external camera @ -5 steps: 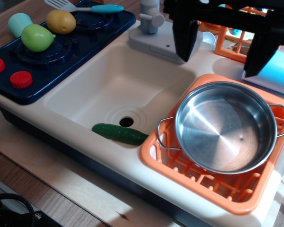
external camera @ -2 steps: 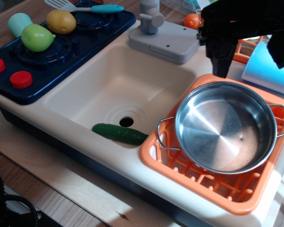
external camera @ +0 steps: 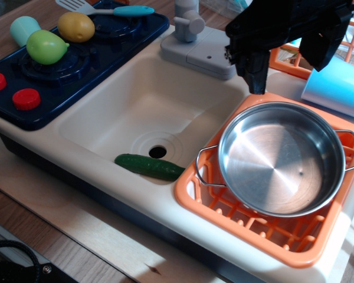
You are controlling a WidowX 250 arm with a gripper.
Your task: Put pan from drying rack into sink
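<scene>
Your gripper moved left, fingers apart, above the far edge of the pan, which sits in the drying rack beside the sink

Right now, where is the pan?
The pan sits in the orange drying rack at the view's right, beside the sink, just below the gripper.

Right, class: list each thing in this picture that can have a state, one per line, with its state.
pan: upright, empty, resting in the drying rack
drying rack: holds only the pan
sink: dry, drain open, cucumber inside
cucumber: lying flat beside the drain
gripper: open, above the pan's far rim, holding nothing
blue cup: lying on its side
</scene>
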